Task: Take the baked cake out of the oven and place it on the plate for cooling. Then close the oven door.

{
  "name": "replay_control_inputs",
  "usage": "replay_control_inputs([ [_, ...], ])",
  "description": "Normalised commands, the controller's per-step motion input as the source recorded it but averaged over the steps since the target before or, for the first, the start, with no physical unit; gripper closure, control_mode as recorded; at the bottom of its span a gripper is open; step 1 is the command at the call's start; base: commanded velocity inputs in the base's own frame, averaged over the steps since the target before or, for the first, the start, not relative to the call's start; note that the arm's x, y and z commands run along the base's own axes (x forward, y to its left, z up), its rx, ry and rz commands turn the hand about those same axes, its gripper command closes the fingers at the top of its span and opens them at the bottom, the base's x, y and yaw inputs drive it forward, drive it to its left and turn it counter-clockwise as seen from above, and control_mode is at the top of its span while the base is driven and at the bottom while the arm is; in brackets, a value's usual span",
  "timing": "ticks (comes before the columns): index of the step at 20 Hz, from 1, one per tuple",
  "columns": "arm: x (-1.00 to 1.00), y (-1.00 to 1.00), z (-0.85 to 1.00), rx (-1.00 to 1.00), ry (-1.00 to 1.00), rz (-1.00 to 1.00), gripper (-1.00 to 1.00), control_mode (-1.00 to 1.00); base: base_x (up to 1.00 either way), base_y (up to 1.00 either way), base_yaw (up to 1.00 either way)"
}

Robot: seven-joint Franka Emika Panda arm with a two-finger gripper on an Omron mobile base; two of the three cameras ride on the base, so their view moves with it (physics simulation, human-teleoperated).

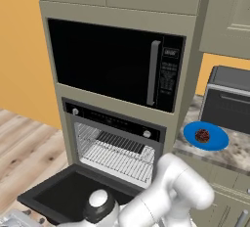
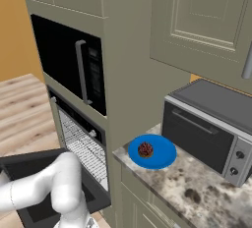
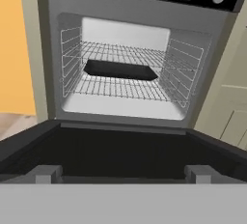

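Cake (image 2: 145, 149), dark brown with reddish specks, resting near the centre of the blue plate (image 2: 165, 157) on the speckled worktop (image 2: 206, 192), beside the silver toaster oven (image 2: 211, 124). Oven (image 1: 117, 145) cavity exposed, wire racks (image 3: 120, 73) visible; oven door (image 3: 120, 150) lowered flat. Gripper (image 3: 123, 172) spread to full width above the door's near edge, holding nothing. Microwave (image 1: 112, 64) above.
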Motion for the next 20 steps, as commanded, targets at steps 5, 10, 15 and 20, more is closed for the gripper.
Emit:
replay_control_inputs([
  [5,0.00,-0.09,-0.73,-0.05,-0.15,0.00,-1.00,-1.00,0.00,0.00,0.00],
  [10,-0.02,-0.17,-0.81,-0.09,-0.13,0.00,-1.00,-1.00,0.00,0.00,0.00],
  [15,-0.04,-0.20,-0.88,-0.15,-0.09,0.00,-1.00,-1.00,0.00,0.00,0.00],
  [20,-0.01,-0.15,-0.90,-0.15,-0.09,0.00,-1.00,-1.00,0.00,0.00,0.00],
])
